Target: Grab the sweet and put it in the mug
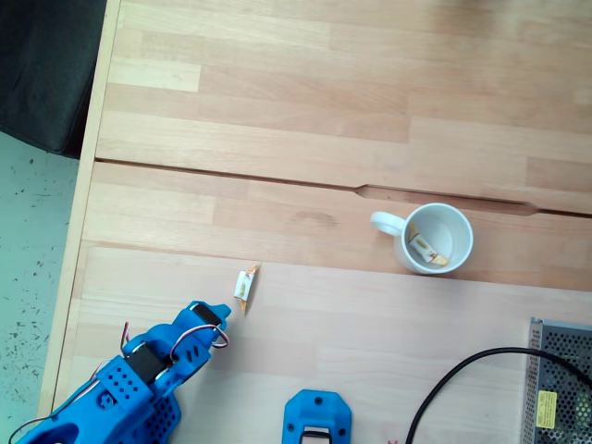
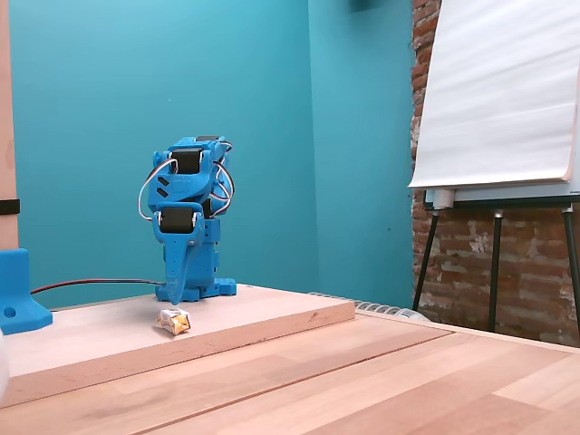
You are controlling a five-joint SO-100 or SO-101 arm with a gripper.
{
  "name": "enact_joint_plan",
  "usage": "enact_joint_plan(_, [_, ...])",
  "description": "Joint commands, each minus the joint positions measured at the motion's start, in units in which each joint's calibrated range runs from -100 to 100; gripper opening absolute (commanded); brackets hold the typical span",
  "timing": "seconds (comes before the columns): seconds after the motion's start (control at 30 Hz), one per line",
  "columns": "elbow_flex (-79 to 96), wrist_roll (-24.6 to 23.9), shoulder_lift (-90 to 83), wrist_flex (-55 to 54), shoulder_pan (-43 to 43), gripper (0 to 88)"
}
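A small cream-wrapped sweet (image 1: 246,282) with orange twisted ends lies on the wooden table, also seen on the raised board (image 2: 173,319). The white mug (image 1: 465,228) stands upright to the right, handle pointing left, with another wrapped sweet (image 1: 425,248) inside it. My blue gripper (image 1: 218,316) is at the lower left, folded in over the arm, its tip just below and left of the loose sweet, apart from it. In the low fixed view the gripper (image 2: 186,292) hangs fingers down just behind the sweet. The jaws look shut and hold nothing.
A blue printed mount (image 1: 317,418) sits at the front edge. A black cable (image 1: 453,379) curves to a metal power supply (image 1: 560,388) at the lower right. The table's left edge (image 1: 88,185) drops to the floor. A flip-chart easel (image 2: 498,136) stands beyond the table.
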Motion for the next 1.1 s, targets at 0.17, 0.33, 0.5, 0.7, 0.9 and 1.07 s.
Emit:
enact_joint_plan(0.17, [0.1, 0.3, -2.6, -0.8, -13.7, 5.6])
enact_joint_plan(0.33, [0.1, 0.3, -2.6, -0.8, -13.7, 5.6])
enact_joint_plan(0.5, [-0.2, 0.3, -2.7, -0.8, -13.6, 5.6])
enact_joint_plan(0.7, [-7.9, 0.0, -2.7, -0.8, -6.8, 5.6])
enact_joint_plan(0.9, [-17.5, -0.2, -1.9, 0.1, 2.7, 5.6])
enact_joint_plan(1.07, [-17.7, -0.3, -1.9, 0.1, 9.1, 5.6])
